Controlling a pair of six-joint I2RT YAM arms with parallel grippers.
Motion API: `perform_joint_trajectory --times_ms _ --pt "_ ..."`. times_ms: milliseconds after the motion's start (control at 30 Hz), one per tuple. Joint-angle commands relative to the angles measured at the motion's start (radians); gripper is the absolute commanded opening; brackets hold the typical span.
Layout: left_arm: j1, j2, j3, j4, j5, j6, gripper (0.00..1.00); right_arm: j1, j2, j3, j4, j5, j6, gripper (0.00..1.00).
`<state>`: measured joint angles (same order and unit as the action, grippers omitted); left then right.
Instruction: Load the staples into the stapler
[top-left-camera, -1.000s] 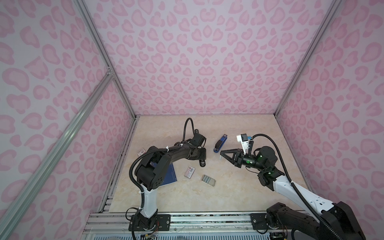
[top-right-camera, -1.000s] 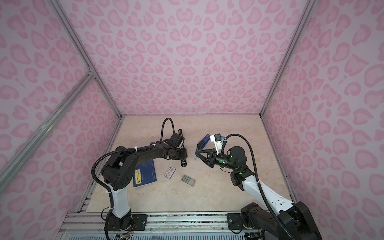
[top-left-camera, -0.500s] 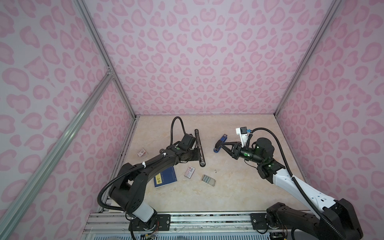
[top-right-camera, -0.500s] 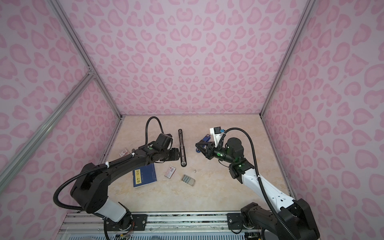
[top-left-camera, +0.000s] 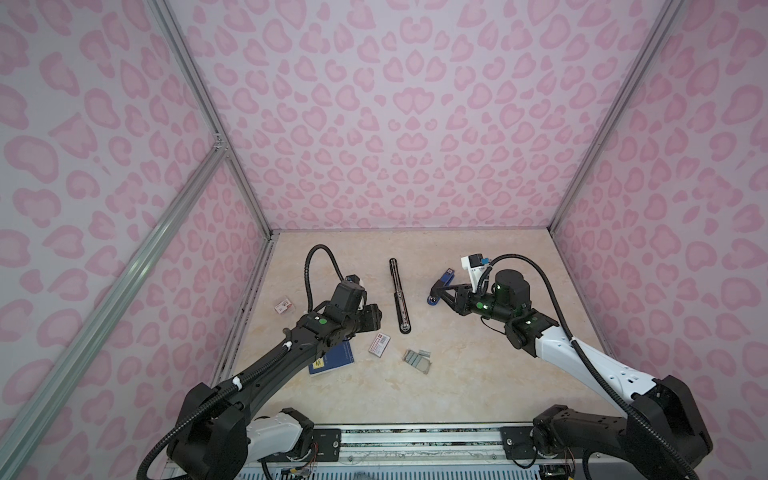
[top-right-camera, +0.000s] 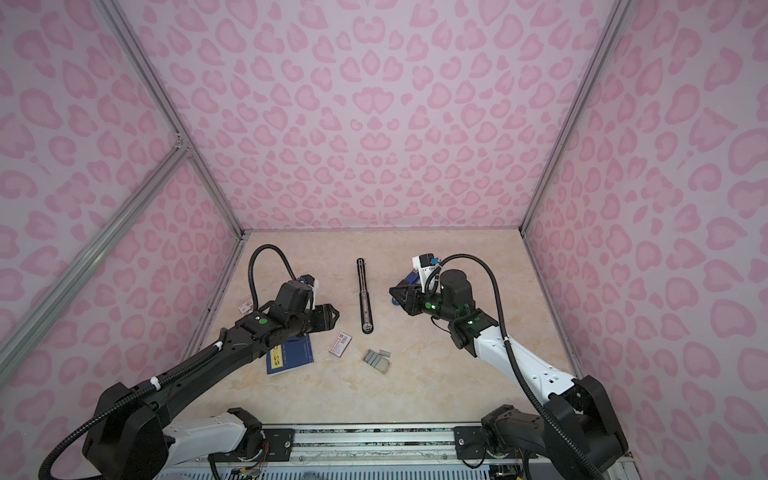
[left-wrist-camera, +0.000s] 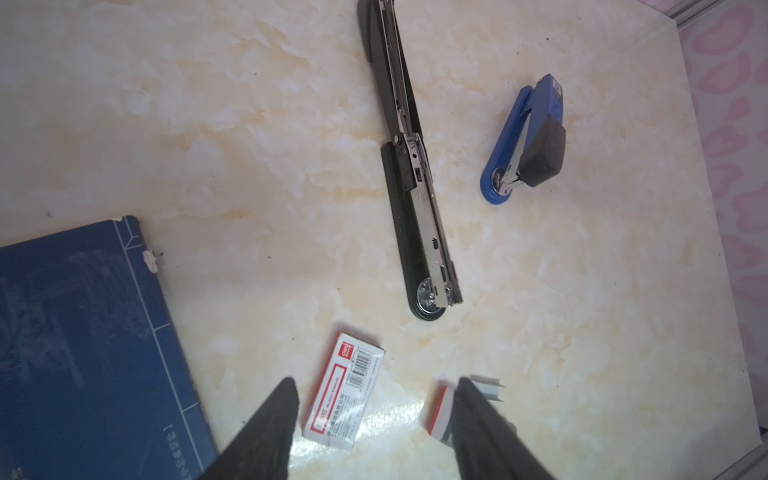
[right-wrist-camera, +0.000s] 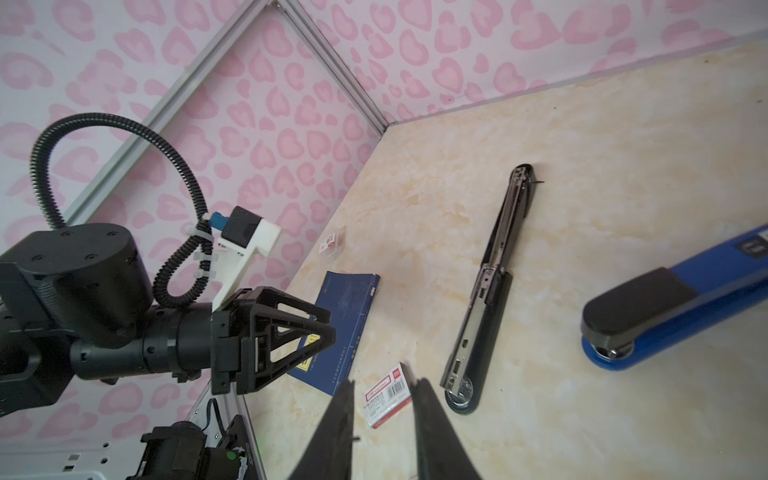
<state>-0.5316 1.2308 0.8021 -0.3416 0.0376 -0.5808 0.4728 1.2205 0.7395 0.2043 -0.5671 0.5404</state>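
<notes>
The black stapler (top-left-camera: 399, 296) (top-right-camera: 364, 297) (left-wrist-camera: 415, 195) (right-wrist-camera: 486, 291) lies swung open and flat mid-table, its metal channel facing up. The staples (top-left-camera: 417, 359) (top-right-camera: 377, 359) are a small grey block on the table nearer the front; in the left wrist view the staples (left-wrist-camera: 490, 386) are half hidden behind a finger. My left gripper (top-left-camera: 377, 318) (top-right-camera: 335, 316) (left-wrist-camera: 376, 382) hovers left of the stapler, open and empty. My right gripper (top-left-camera: 434, 289) (top-right-camera: 392, 293) (right-wrist-camera: 384, 381) hangs right of it, jaws slightly apart, holding nothing.
A blue stapler (top-left-camera: 442, 282) (left-wrist-camera: 525, 145) (right-wrist-camera: 665, 307) lies shut by my right gripper. A white-and-red box (top-left-camera: 380, 344) (left-wrist-camera: 345, 392) sits between the booklet and the staples. A blue booklet (top-left-camera: 332, 359) lies under my left arm, a smaller box (top-left-camera: 284, 306) by the left wall.
My left arm has drawn back to the left, leaving the black stapler lying open on the table. My right gripper has moved toward the blue stapler and parted its jaws a little.
</notes>
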Motion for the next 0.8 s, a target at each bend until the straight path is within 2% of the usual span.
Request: perform_joint_trajectory --times_ms 0,233,500,767 --pt "-0.001 -0.004 -0.019 0.034 0.057 -0.013 0.60 0.023 -0.027 -0.004 -0.152 0.084 -0.089 0.28" --pt "-0.030 0.010 -0.035 0.050 0.112 -0.036 0.55 0.064 -0.070 -0.066 -0.280 0.162 -0.169 0.27" --pt "-0.109 0.036 -0.046 0.050 0.125 -0.072 0.53 0.154 -0.038 -0.124 -0.301 0.239 -0.200 0.27" --pt "-0.207 0.079 -0.026 0.021 0.166 -0.069 0.47 0.192 -0.029 -0.190 -0.257 0.258 -0.161 0.26"
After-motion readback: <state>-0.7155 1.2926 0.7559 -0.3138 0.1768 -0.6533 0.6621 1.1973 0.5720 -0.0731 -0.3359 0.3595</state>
